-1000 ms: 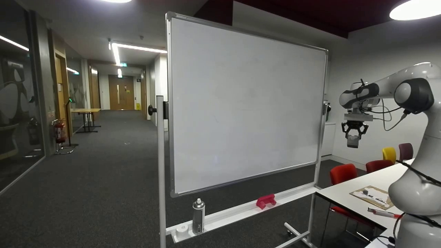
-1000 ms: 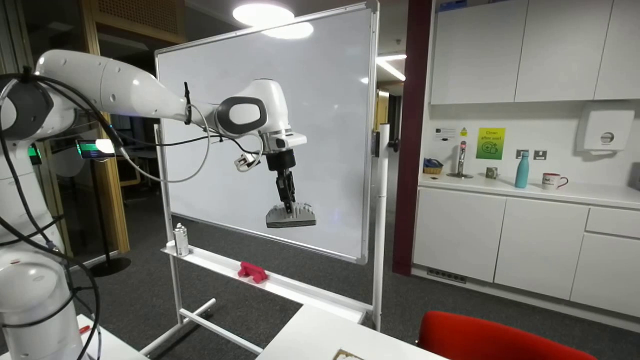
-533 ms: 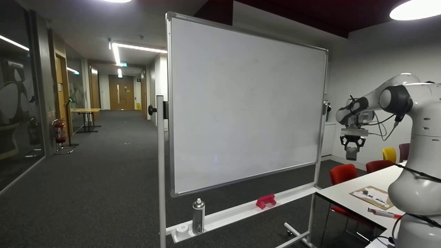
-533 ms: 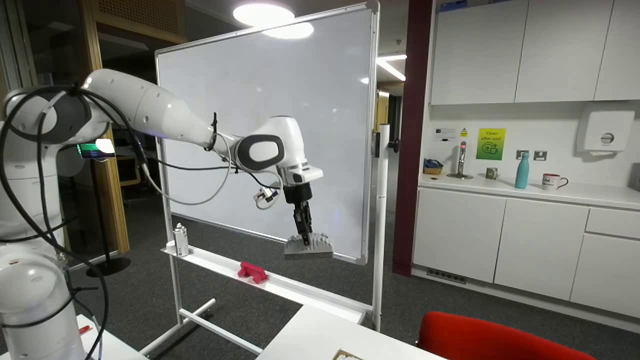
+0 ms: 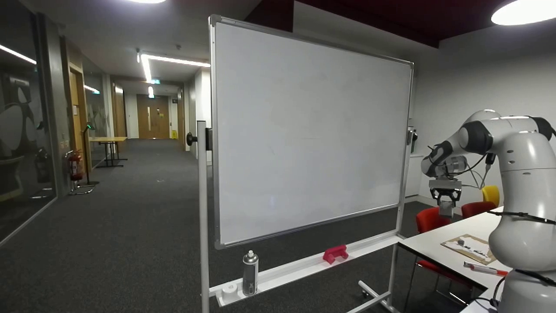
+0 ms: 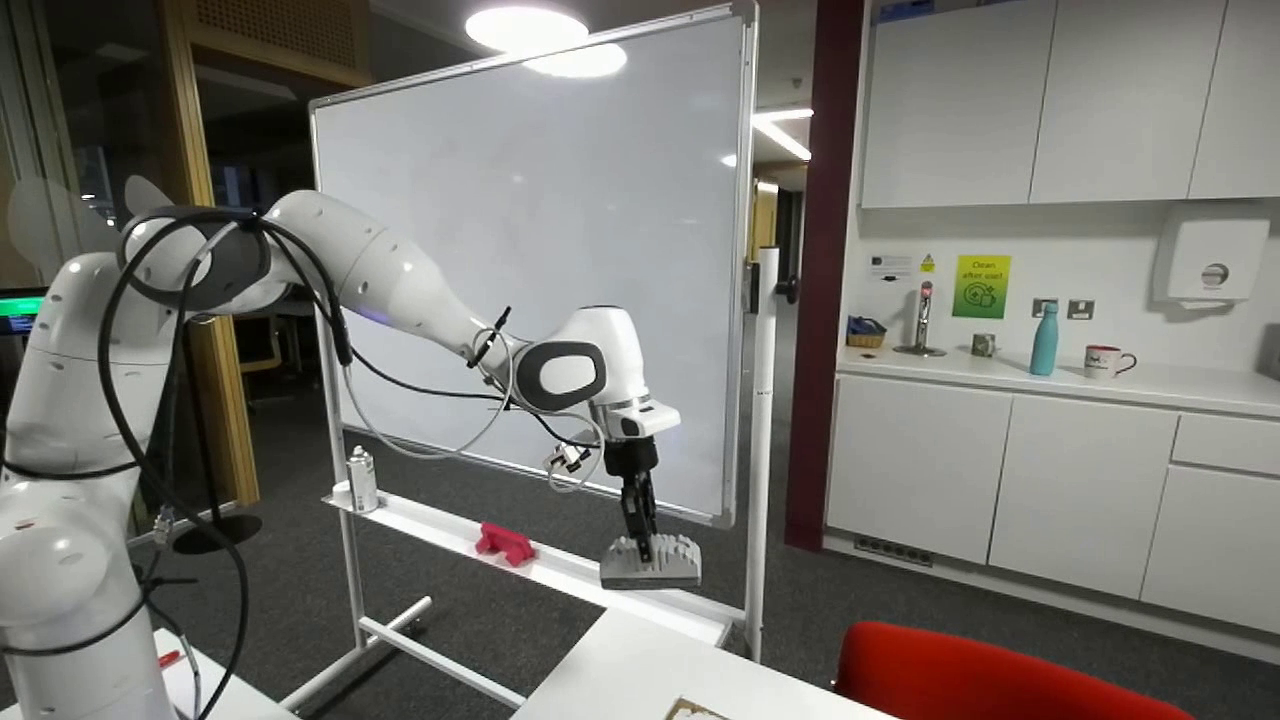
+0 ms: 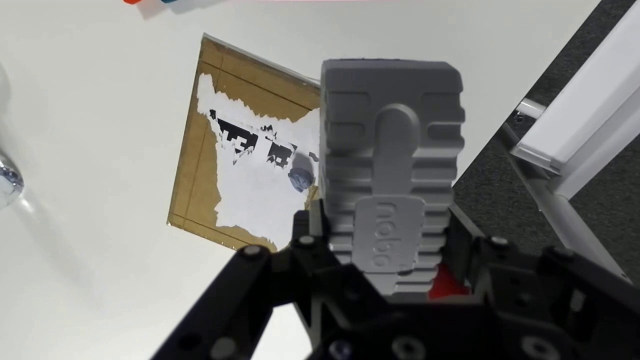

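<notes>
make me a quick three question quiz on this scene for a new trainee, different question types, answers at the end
1. What does the tool hold?
2. True or false: the spray can lies on its side.
3. Which stands on the counter? a) fire extinguisher b) turquoise bottle c) red chair

Key:
1. A gray eraser marked "nobo".
2. False; the spray can stands upright on the ledge below the whiteboard.
3. b

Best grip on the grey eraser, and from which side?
Probably the ribbed long sides of the eraser, near mid-length, coming from above: it is narrow between them, ribs may help friction, and its flat base faces down. The pincer holds it across that width.
</notes>
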Tool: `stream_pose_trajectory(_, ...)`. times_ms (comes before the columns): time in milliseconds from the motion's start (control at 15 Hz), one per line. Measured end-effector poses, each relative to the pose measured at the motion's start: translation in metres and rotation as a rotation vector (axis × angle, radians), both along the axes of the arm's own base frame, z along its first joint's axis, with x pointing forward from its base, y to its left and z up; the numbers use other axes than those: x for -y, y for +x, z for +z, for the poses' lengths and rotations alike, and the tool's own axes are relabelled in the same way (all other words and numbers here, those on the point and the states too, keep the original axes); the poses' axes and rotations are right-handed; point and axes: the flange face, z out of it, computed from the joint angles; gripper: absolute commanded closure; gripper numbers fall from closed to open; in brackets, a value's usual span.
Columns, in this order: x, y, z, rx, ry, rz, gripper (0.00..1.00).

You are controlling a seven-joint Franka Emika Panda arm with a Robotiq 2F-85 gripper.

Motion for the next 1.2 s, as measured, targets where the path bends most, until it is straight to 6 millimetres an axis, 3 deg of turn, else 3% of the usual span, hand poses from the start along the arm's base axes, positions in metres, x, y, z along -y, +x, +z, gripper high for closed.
stream_pose_trajectory(333,-0.005,0.002,-0.012,0.032,0.054,-0.039,0.68)
stream_pose_trajectory(667,-0.008,0.005,-0.062,0.076,0.098,-0.092,0.68)
stream_pose_trajectory(733,-0.007,0.004,-0.074,0.080,0.095,-0.100,0.43)
stream_pose_trajectory(933,-0.002,0.001,-0.101,0.065,0.084,-0.109,0.43)
stream_pose_trajectory(1067,-0.001,0.000,-0.104,0.062,0.084,-0.109,0.43)
stream_pose_trajectory(1133,-0.001,0.001,-0.103,0.063,0.083,-0.109,0.68)
stream_pose_trajectory(1200,-0.001,0.001,-0.103,0.064,0.083,-0.109,0.68)
